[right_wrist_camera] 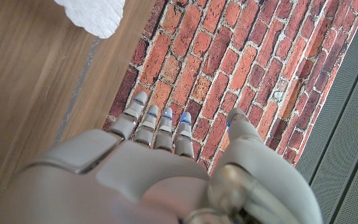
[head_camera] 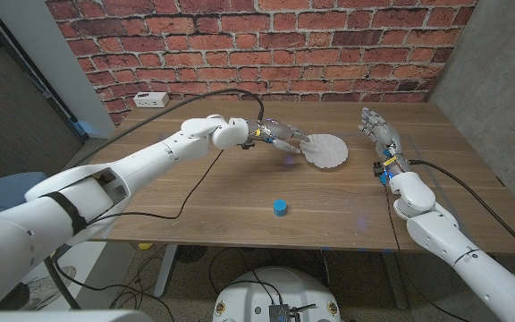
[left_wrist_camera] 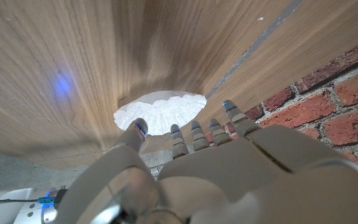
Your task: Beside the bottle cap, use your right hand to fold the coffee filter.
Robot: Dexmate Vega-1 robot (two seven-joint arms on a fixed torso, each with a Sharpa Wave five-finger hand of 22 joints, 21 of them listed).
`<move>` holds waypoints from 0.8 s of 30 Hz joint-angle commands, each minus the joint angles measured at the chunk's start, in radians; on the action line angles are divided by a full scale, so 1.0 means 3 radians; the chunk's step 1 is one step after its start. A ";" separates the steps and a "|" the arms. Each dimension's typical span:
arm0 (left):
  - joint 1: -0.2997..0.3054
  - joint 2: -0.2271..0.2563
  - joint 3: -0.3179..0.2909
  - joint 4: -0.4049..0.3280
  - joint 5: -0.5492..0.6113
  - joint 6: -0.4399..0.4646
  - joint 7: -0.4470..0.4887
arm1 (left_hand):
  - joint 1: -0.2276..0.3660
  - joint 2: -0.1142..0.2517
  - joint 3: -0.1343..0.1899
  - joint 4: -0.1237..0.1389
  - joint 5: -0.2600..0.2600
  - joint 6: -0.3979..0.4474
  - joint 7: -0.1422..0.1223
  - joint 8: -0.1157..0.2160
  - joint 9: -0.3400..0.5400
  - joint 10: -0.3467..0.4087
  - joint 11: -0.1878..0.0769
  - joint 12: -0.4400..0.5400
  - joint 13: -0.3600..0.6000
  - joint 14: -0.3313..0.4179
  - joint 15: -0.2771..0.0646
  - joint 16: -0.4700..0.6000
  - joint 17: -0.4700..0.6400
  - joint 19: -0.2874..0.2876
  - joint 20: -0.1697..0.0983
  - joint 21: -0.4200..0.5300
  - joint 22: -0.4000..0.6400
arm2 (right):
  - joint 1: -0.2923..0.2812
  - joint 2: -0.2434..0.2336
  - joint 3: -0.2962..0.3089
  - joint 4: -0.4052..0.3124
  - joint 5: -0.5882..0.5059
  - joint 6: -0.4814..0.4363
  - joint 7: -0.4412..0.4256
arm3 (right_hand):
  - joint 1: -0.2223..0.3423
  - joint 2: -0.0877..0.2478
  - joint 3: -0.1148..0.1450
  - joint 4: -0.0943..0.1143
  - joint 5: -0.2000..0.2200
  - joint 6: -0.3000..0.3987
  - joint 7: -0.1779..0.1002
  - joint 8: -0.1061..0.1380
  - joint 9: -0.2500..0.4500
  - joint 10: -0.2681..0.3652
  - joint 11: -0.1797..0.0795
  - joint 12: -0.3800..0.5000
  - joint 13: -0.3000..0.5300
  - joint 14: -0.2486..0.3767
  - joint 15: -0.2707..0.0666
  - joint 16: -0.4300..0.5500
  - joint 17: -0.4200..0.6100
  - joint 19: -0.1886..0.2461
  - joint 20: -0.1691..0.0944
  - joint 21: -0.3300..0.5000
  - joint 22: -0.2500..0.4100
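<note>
Table [head_camera: 240, 192] holds 1 white coffee filter [head_camera: 325, 150], 1 blue bottle cap [head_camera: 280, 208]; left hand [head_camera: 282, 137] fingertips touch filter, right hand [head_camera: 376, 127] fingers spread, empty.

Your white arms carry black cables; the grey left hand [head_camera: 282, 138] and right hand [head_camera: 376, 128] have blue fingertip lights.

Red brick wall [head_camera: 266, 45] behind wooden table [head_camera: 204, 201]. Grey concrete wall [head_camera: 508, 80] at right. White power strip [head_camera: 151, 98] on tabletop's far-left corner.
</note>
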State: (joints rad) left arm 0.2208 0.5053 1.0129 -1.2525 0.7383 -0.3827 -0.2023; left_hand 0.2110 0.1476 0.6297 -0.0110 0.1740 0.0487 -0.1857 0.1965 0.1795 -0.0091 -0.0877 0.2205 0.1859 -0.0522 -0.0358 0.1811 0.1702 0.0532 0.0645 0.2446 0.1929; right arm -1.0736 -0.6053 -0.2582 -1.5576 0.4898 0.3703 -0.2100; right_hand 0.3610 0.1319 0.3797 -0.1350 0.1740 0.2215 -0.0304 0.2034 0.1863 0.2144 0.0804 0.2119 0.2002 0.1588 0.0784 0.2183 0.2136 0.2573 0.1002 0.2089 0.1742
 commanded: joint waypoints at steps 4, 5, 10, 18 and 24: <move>-0.0186 -0.0184 0.0205 0.0384 0.0102 -0.0158 0.0133 | 0.0046 0.0100 0.0029 0.0020 0.0011 -0.0006 -0.0025 -0.0012 0.0003 -0.0006 -0.0041 -0.0010 -0.0001 -0.0045 -0.0098 -0.0011 0.0004 -0.0025 -0.0011 -0.0005 0.0017 | 0.0054 0.0046 -0.0012 0.0118 0.0038 0.0022 0.0026 | 0.0006 0.0035 0.0018 0.0006 0.0020 0.0034 0.0004 -0.0012 0.0002 0.0026 0.0013 -0.0007 0.0000 0.0030 0.0010 0.0013 0.0009 0.0002 0.0027 -0.0011 0.0019; -0.0194 -0.0193 0.0216 0.0405 0.0096 -0.0171 0.0138 | 0.0047 0.0101 0.0031 0.0022 0.0011 -0.0004 -0.0024 -0.0012 0.0004 -0.0006 -0.0036 -0.0010 -0.0001 -0.0044 -0.0097 -0.0010 0.0004 -0.0025 -0.0011 -0.0004 0.0017 | 0.0061 0.0047 -0.0016 0.0129 0.0034 0.0027 0.0031 | 0.0006 0.0035 0.0018 0.0006 0.0021 0.0036 0.0002 -0.0012 0.0002 0.0027 0.0016 -0.0006 0.0000 0.0029 0.0010 0.0013 0.0009 0.0001 0.0027 -0.0011 0.0019; -0.0234 -0.0239 0.0274 0.0500 0.0086 -0.0212 0.0136 | 0.0045 0.0104 0.0039 0.0035 0.0011 0.0011 -0.0011 -0.0010 0.0004 0.0001 -0.0034 -0.0012 -0.0001 -0.0039 -0.0091 -0.0007 0.0006 -0.0025 -0.0008 -0.0005 0.0018 | 0.0087 0.0060 -0.0027 0.0171 0.0046 0.0035 0.0050 | 0.0004 0.0036 0.0018 0.0008 0.0021 0.0036 0.0003 -0.0015 0.0002 0.0027 0.0009 -0.0009 0.0000 0.0029 0.0010 0.0013 0.0009 0.0001 0.0028 -0.0011 0.0019; -0.0289 -0.0310 0.0358 0.0635 0.0058 -0.0274 0.0127 | 0.0032 0.0128 0.0055 0.0082 0.0013 0.0021 -0.0007 -0.0012 0.0006 0.0015 -0.0051 -0.0013 -0.0001 -0.0040 -0.0106 -0.0002 0.0015 -0.0027 0.0003 -0.0005 0.0019 | 0.0103 0.0069 -0.0033 0.0214 0.0060 0.0059 0.0070 | 0.0004 0.0036 0.0018 0.0007 0.0021 0.0039 0.0006 -0.0016 0.0002 0.0029 0.0015 -0.0011 0.0000 0.0028 0.0015 0.0013 0.0008 0.0000 0.0026 -0.0012 0.0019; -0.0319 -0.0350 0.0412 0.0695 0.0055 -0.0284 0.0111 | 0.0024 0.0139 0.0066 0.0113 0.0014 0.0036 -0.0011 -0.0010 0.0006 0.0016 -0.0043 -0.0016 -0.0001 -0.0043 -0.0116 0.0000 0.0019 -0.0028 0.0007 -0.0006 0.0020 | 0.0091 0.0077 -0.0029 0.0222 0.0082 0.0066 0.0067 | 0.0006 0.0036 0.0019 0.0005 0.0021 0.0039 0.0004 -0.0018 0.0002 0.0026 0.0012 -0.0013 0.0000 0.0030 0.0013 0.0013 0.0007 -0.0001 0.0029 -0.0012 0.0019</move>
State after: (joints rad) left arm 0.1468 0.4268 1.1034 -1.0915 0.7615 -0.4516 -0.1654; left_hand 0.2148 0.1515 0.6460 0.0141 0.1739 0.0499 -0.1871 0.1965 0.1793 -0.0076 -0.0968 0.2205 0.1861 -0.0576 -0.0304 0.1774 0.1701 0.0480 0.0592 0.2445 0.1929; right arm -1.0482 -0.5867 -0.2653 -1.5041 0.5061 0.3834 -0.1942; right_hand 0.3610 0.1319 0.3797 -0.1350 0.1740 0.2214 -0.0304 0.1996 0.1863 0.2179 0.0840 0.2119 0.2003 0.1629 0.0825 0.2183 0.2138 0.2573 0.1002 0.2089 0.1742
